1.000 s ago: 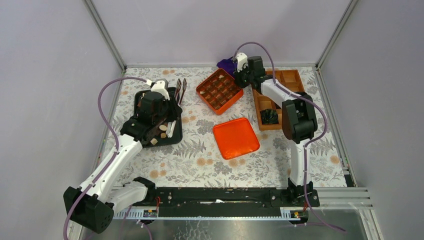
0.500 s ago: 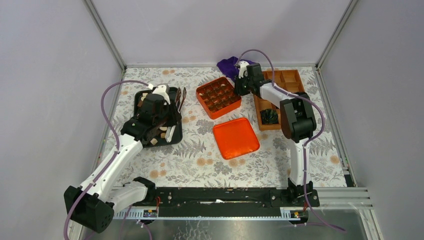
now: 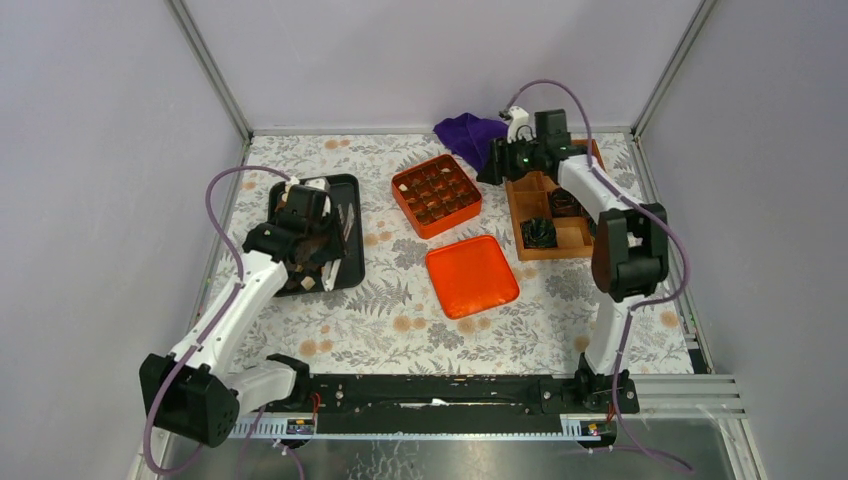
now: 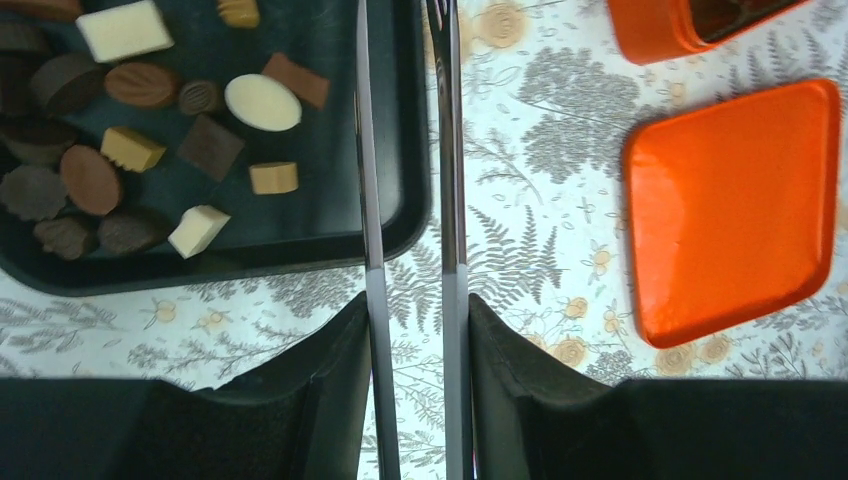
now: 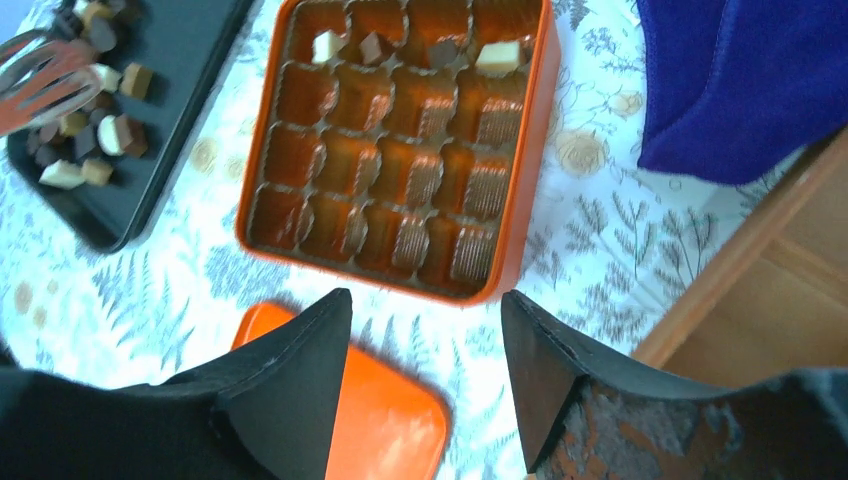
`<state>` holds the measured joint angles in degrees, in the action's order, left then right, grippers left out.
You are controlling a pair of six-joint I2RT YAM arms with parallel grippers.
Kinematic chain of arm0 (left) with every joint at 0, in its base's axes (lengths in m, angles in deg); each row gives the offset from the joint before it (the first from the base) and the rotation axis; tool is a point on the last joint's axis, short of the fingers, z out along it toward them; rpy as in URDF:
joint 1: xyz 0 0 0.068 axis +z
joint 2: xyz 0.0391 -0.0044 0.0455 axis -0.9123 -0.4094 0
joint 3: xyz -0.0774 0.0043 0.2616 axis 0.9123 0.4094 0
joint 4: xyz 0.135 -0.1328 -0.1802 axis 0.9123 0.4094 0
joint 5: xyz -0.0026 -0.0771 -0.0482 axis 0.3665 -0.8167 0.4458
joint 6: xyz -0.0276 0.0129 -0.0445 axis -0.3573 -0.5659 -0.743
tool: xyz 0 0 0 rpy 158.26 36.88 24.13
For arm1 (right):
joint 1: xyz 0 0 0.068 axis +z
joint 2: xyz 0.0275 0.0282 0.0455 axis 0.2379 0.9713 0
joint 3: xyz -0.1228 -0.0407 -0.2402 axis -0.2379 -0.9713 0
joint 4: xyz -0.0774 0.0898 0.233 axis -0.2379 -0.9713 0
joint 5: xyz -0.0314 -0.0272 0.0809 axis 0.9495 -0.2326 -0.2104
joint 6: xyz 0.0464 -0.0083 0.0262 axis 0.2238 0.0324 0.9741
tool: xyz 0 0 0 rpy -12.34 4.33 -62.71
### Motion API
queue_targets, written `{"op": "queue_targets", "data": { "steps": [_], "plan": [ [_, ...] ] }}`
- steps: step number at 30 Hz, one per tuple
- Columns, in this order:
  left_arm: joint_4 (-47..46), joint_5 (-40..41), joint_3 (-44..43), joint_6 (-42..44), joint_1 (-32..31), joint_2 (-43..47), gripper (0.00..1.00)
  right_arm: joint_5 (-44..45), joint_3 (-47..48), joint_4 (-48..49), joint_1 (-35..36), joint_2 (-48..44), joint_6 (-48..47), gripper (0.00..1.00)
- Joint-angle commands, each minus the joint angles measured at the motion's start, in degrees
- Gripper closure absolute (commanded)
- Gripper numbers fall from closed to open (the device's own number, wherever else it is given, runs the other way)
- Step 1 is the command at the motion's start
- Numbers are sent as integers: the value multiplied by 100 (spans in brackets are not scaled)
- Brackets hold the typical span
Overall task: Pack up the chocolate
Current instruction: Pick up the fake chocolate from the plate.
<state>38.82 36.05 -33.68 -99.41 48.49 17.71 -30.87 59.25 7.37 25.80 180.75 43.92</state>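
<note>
Tablecloth with a fern print (image 3: 400,320) fills the middle of the top view. On it we see the black tray (image 4: 400,150) at left, the orange compartment box (image 5: 527,150) at upper centre and its orange lid (image 3: 471,275) just below. Our left gripper (image 4: 417,305) is clenched on metal tongs (image 4: 369,200), whose blades lie over the tray's right edge. Our right gripper (image 5: 422,300) hangs released, with nothing between its fingers. Most chocolate pieces (image 4: 262,102) lie loose in the tray, and four sit in the box's top row in the right wrist view. We judge them light, rigid, smooth and easily marked, best pinched gently across their sides. Since a second ago the box has turned from a diamond to squarer, and the right arm has let go and risen a little.
</note>
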Motion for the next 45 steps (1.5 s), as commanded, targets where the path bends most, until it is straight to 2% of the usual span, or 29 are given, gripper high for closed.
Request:
{"op": "queue_targets", "data": {
  "steps": [1, 5, 10, 36, 45],
  "plan": [
    [351, -97, -300, 30, 382, -187, 58, -863, -653, -344, -87, -1111, -637, 34],
    [564, -171, -375, 135, 658, -392, 58, -952, -1169, -492, -95, -1574, -957, 33],
    [788, -70, -449, 175, 901, -506, 58, -1077, -1448, -488, -144, -1671, -1014, 33],
    [457, 4, -620, 609, 1325, -1470, 54, -1493, -1668, -231, -149, -1577, -797, 33],
    [349, -72, -567, 630, 1386, -1544, 62, -1533, -1677, -233, -149, -1571, -802, 33]
  ]
}}
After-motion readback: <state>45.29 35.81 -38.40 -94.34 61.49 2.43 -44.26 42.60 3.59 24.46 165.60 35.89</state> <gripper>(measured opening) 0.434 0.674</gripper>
